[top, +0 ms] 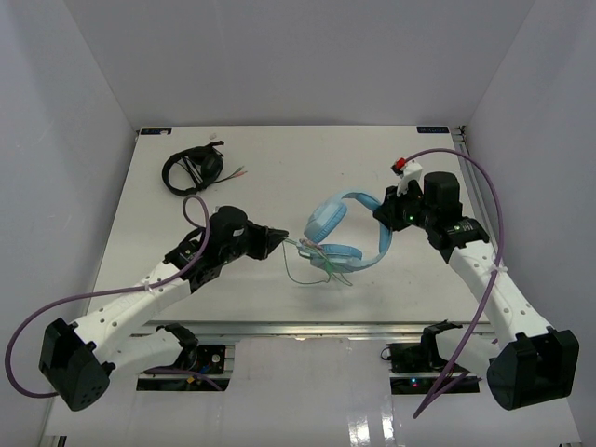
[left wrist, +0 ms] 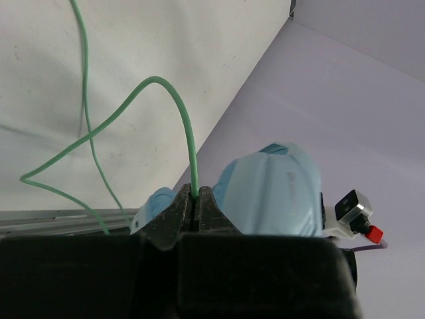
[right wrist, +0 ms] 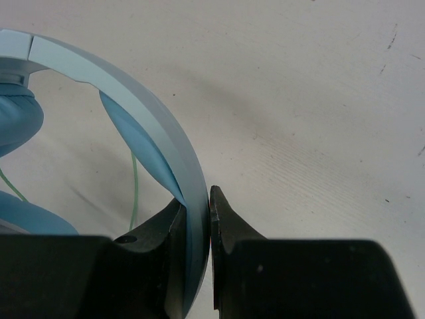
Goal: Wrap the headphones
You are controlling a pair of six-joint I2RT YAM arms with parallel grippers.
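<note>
The light blue headphones (top: 340, 228) are held up over the middle of the table. My right gripper (top: 385, 216) is shut on their headband (right wrist: 156, 136) at its right end; the band runs between the jaws. My left gripper (top: 282, 241) is shut on the thin pale green cable (left wrist: 178, 113), just left of the ear cups (top: 326, 221). The cable hangs down from the jaws in loose loops (top: 317, 265) below the cups. A blue ear cup (left wrist: 275, 193) shows in the left wrist view behind the jaws.
Black headphones (top: 193, 170) lie at the far left of the white table (top: 279, 158). White walls close the table on three sides. Purple hoses (top: 484, 186) arc off both arms. A metal rail (top: 307, 328) runs along the near edge.
</note>
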